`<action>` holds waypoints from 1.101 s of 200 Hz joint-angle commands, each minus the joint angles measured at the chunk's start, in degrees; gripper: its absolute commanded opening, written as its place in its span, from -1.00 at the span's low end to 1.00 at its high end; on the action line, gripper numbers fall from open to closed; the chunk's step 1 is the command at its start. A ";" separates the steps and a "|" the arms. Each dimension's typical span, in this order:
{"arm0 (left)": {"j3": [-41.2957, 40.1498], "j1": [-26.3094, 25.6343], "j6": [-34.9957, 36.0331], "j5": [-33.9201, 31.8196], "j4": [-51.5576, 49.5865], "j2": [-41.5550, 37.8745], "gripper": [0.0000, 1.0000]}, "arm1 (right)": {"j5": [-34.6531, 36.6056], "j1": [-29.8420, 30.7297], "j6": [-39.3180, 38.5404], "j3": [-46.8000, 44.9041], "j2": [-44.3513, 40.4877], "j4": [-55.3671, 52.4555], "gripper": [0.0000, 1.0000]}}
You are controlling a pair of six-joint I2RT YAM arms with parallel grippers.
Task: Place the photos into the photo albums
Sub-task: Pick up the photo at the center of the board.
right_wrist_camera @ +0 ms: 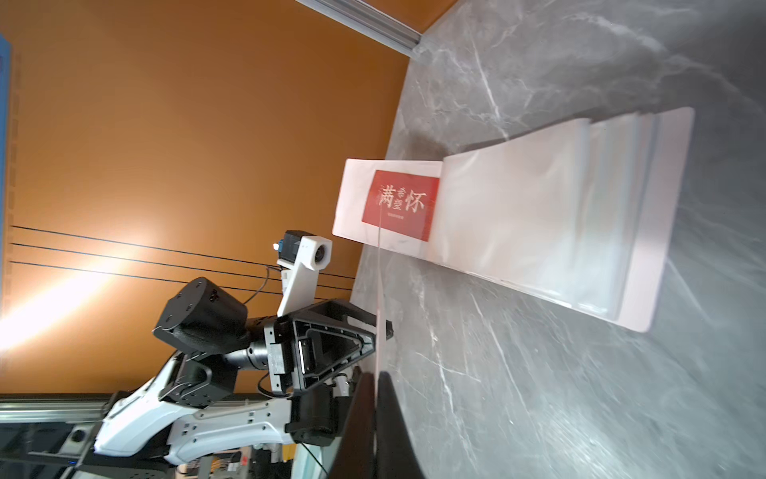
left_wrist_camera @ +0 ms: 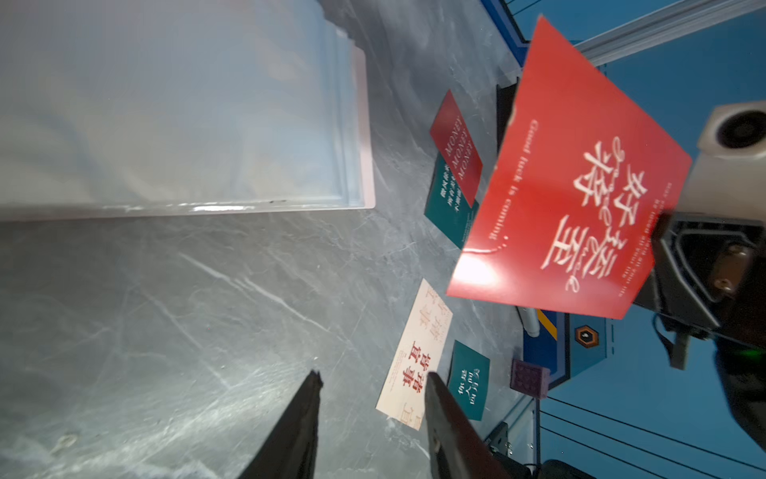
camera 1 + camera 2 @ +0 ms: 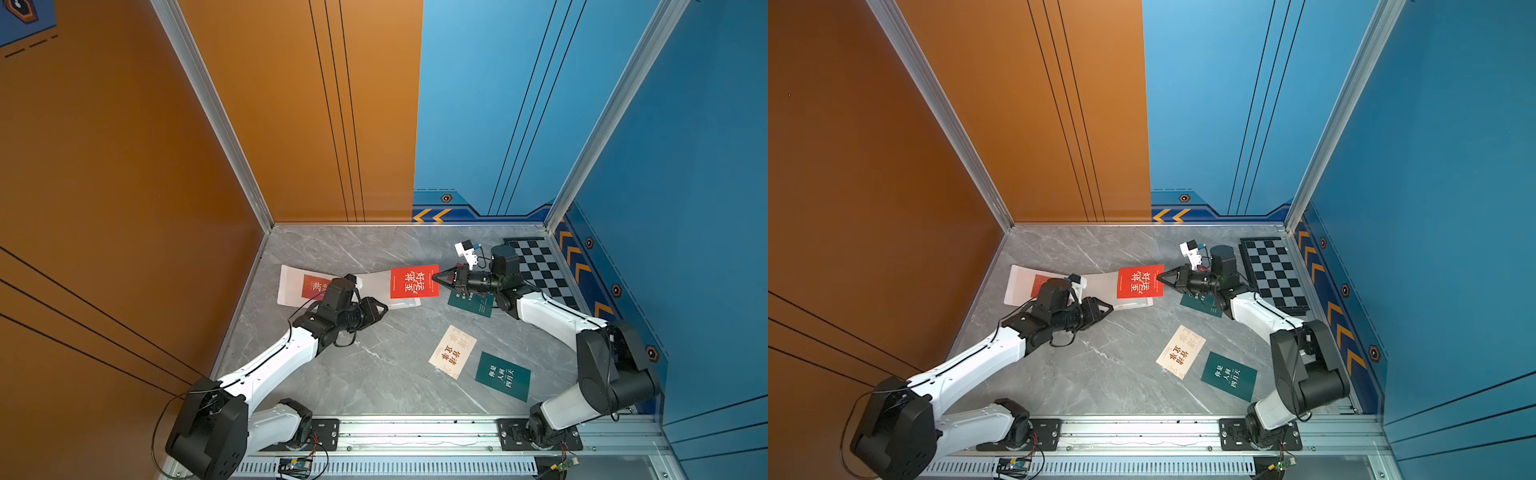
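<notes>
The photo album [image 3: 291, 286] [image 3: 1021, 282] lies open at the back left, with a red photo [image 1: 402, 203] in a sleeve of its left page. My right gripper [image 3: 434, 277] [image 1: 376, 375] is shut on the edge of another red photo [image 3: 414, 281] [image 2: 572, 186], which hangs above the album's clear right pages [image 2: 186, 103]. In front of the album my left gripper [image 3: 384, 308] [image 2: 373, 379] is open with nothing between its fingers. Loose on the table lie a cream photo [image 3: 453, 351], a green photo [image 3: 503, 376], and a red "MONEY" photo [image 2: 456, 145] on top of a second green one [image 3: 471, 303].
A black-and-white checkerboard [image 3: 540, 266] lies in the back right corner behind my right arm. A small purple box [image 2: 530, 379] sits near the right wall. Orange and blue walls close in the table on three sides.
</notes>
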 commanded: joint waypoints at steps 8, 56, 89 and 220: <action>4.13 1.07 3.22 7.68 2.54 1.79 -0.15 | -4.80 -0.47 17.02 -1.94 4.98 26.96 -1.00; 5.53 5.19 3.31 10.26 3.25 2.91 -0.15 | -6.79 -1.43 28.88 -3.13 10.80 43.71 -1.00; 5.94 8.53 3.09 12.69 3.64 2.27 -0.15 | -6.74 -1.91 35.79 -2.61 14.68 52.60 -1.00; 10.61 11.52 1.73 18.42 7.43 6.43 -0.17 | -7.50 -0.20 31.82 -3.04 15.46 46.20 -1.00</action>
